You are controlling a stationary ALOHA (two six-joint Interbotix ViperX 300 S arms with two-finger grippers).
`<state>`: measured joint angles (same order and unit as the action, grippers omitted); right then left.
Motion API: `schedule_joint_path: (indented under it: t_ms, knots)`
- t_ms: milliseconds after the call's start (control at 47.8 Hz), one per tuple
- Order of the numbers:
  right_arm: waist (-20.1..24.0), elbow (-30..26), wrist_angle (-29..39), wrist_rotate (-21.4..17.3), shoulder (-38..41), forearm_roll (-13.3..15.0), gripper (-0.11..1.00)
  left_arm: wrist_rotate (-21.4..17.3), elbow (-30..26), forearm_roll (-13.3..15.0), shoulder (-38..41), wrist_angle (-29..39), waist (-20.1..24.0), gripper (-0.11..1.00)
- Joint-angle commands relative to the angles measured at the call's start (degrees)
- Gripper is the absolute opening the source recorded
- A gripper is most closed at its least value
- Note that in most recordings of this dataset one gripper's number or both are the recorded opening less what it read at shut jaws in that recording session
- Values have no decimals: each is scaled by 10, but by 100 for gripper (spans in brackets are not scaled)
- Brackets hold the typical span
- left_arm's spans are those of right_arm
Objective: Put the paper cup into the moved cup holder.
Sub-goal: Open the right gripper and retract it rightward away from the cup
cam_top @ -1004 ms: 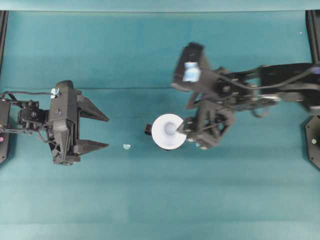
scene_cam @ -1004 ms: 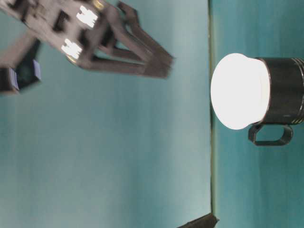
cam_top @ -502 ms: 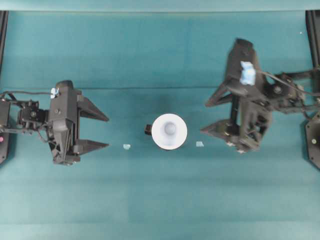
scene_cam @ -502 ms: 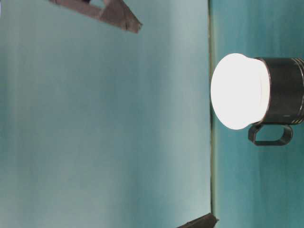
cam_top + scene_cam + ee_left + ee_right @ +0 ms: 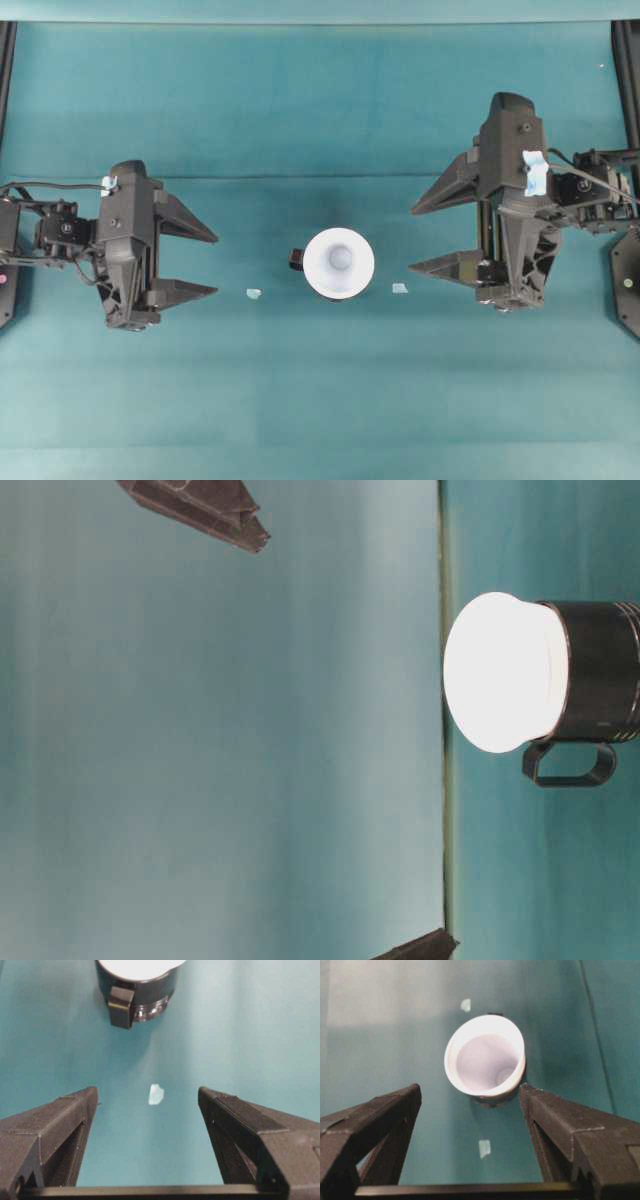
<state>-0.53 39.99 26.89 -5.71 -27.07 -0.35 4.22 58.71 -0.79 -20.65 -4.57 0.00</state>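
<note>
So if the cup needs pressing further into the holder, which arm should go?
Probably right: the right hand is open and looks down into the paper cup. The left hand faces the cup holder's handle side.

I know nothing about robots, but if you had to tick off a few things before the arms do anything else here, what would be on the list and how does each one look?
1. Paper cup seated in the cup holder: ok, its rim sits on top of the holder, upright.
2. Holder standing on the table, handle free: ok.
3. Right pincer open and apart from the cup: ok, nothing between its fingers.
4. Left pincer open and apart from the holder: ok, empty.
5. Small pale scraps on the cloth beside the holder: not ok if the cloth should be clean; there is one on each side.
6. Cup pushed fully down: cannot tell.
</note>
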Motion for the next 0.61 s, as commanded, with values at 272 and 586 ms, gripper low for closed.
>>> schedule_joint_path:
  t_ms: [272,586]
  knots:
    - [5,11,-7,3,-8,1,87,1,-6,-1,-5,-4,-3,85]
    - [5,11,-7,3,-8,1,87,0,-6,-1,-5,-4,-2,84]
